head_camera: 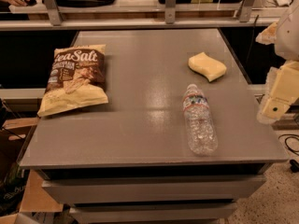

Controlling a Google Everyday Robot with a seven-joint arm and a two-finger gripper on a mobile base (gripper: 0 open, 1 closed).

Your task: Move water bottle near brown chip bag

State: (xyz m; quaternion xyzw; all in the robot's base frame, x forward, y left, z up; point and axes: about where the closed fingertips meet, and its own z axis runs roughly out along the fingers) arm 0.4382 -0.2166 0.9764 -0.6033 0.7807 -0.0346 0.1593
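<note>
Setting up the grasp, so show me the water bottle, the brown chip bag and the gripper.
water bottle (200, 125), camera view, crinkled body.
brown chip bag (74, 76), camera view, dark front panel.
gripper (274, 108), camera view, pale end at right edge.

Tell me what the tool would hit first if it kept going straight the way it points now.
Hard to say: the tool hangs beside the table, off its right edge, seemingly angled down-left. Probably the table edge first, with the water bottle beyond it; depth is unclear.
</note>
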